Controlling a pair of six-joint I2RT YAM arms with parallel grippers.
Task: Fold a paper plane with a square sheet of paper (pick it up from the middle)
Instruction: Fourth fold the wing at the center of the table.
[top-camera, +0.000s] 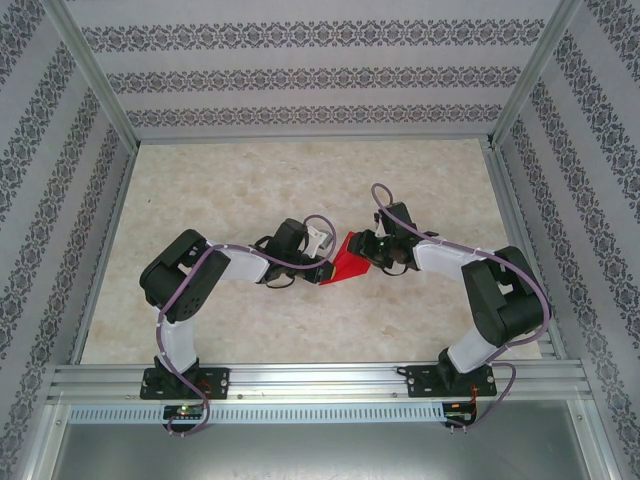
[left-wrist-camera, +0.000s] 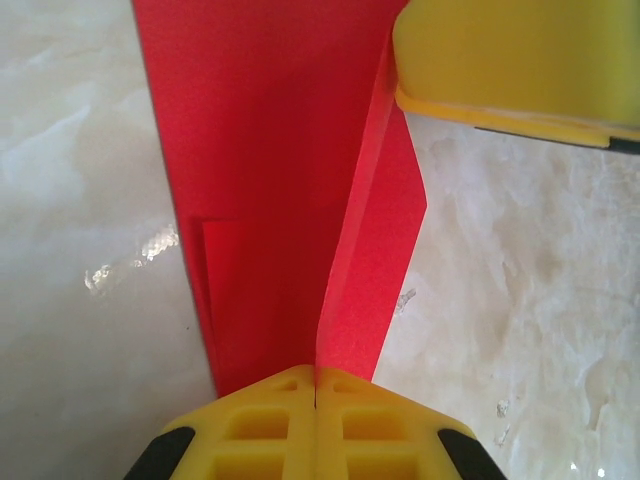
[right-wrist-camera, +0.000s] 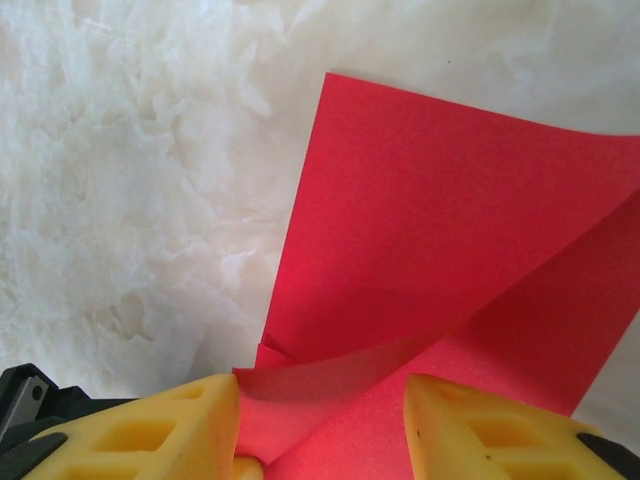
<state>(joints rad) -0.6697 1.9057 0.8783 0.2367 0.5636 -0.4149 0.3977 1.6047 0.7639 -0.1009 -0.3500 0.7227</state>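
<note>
We see our left fingers (left-wrist-camera: 270, 425) pressed together, clamped on the near end of the creased red sheet of paper (left-wrist-camera: 260, 150), which runs straight out ahead of them, one flap standing up along a crease. Our right fingers (right-wrist-camera: 150, 430) stand apart, the sheet's far end lying in the gap between them. The sheet spans from one pair to the other over the pale marbled counter (left-wrist-camera: 70, 200).
</note>
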